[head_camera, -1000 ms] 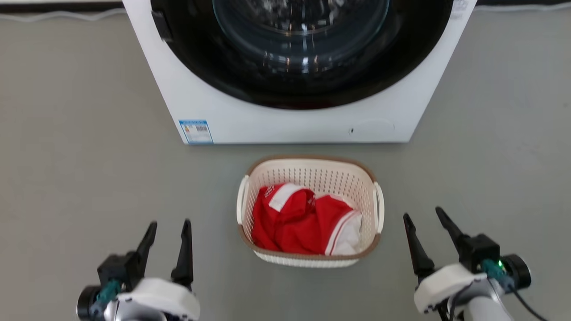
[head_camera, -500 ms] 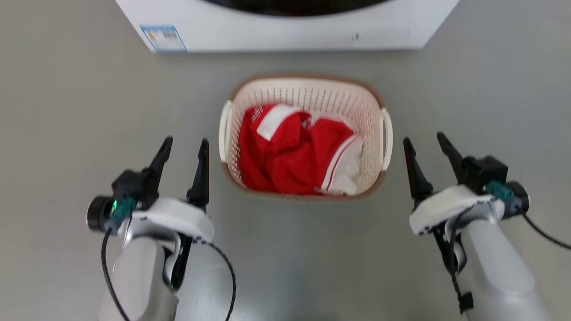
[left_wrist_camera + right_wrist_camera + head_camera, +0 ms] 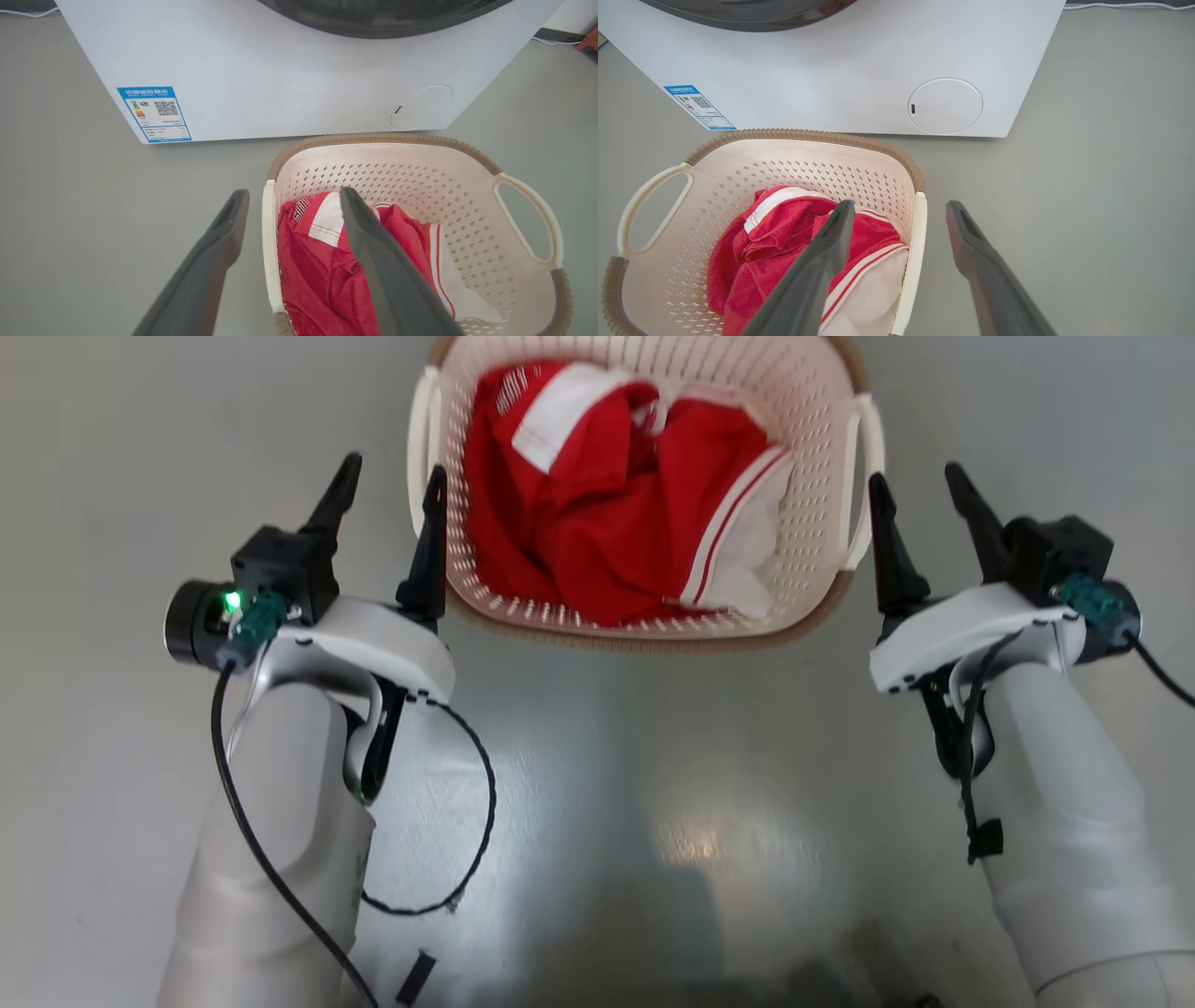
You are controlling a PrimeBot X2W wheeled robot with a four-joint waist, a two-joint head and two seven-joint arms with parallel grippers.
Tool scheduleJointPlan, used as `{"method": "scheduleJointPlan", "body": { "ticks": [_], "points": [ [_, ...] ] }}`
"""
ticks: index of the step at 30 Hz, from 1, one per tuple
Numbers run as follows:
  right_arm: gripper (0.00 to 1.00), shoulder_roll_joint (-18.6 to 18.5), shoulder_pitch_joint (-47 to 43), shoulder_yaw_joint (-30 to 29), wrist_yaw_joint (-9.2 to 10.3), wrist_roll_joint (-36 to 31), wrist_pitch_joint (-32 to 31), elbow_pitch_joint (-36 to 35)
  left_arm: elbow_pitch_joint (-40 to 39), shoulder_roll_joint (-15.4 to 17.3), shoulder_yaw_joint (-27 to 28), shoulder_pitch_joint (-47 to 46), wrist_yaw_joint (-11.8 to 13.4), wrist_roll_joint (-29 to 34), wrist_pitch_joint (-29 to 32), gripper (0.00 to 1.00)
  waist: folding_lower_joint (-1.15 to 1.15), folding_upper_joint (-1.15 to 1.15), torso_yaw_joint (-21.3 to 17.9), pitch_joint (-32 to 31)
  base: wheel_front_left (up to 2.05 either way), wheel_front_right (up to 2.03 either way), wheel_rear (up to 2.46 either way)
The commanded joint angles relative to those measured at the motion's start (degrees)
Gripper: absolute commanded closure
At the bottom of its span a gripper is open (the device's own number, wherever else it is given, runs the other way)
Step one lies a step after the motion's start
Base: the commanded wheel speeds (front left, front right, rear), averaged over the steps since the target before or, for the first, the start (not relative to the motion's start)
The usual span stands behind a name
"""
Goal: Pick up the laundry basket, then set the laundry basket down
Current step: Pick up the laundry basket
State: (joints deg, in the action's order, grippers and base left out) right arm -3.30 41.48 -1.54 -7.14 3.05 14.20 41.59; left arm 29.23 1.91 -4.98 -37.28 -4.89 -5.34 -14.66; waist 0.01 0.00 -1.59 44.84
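Left end effector [image 3: 392,476] is spread wide, nothing in it. In its wrist view one finger sits outside the basket [image 3: 597,616] and the other hangs over the inside, with the white left handle [image 3: 267,242] running up between them. Right end effector [image 3: 915,476] mirrors it: apart, empty, straddling the right handle [image 3: 915,252]. The basket sits on the floor [image 3: 653,784] between the two arms, just in front of the washing machine [image 3: 280,70], with red and white clothes [image 3: 597,523] bunched inside.

So the closing pinch looks like the next move, and there's plenty to watch. Each inner finger hovers short of the cloth, but if it drops in and closes, it could trap fabric against the handle and give a soft grip that slips. How far the fingers sit above the handles I can't tell. If they're too high, they could close on air or just clip the top edge.

Timing matters too. The basket looks light, so if one side closes first it could shove the basket sideways or twist it out of the other's reach. If the arms rise unevenly it tips, and the clothes slide to the low end. The handles are thin, smooth plastic loops, which long narrow fingers could easily slip off. A forward swing could also knock the far rim against the washing machine. The loose cable [image 3: 476,821] looping off the left arm is one more thing that could snag.
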Motion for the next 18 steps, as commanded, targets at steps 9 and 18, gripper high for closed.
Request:
{"method": "scheduleJointPlan", "body": {
  "ticks": [9,18],
  "points": [
    [0.00,0.4,3.5,0.9,-0.35,1.5,0.8,-0.2,1.4,1.0,3.0,-4.8,0.0,1.5,-0.3,0.00,0.00,0.00,-0.8,9.2,0.00,0.00,0.00],
    [0.00,0.4,4.6,1.7,-0.35,2.5,0.8,0.0,1.4,1.0,3.3,-6.2,-0.2,1.4,-0.3,0.00,0.00,0.00,-0.9,11.5,0.00,0.00,0.00]
  ]
}}
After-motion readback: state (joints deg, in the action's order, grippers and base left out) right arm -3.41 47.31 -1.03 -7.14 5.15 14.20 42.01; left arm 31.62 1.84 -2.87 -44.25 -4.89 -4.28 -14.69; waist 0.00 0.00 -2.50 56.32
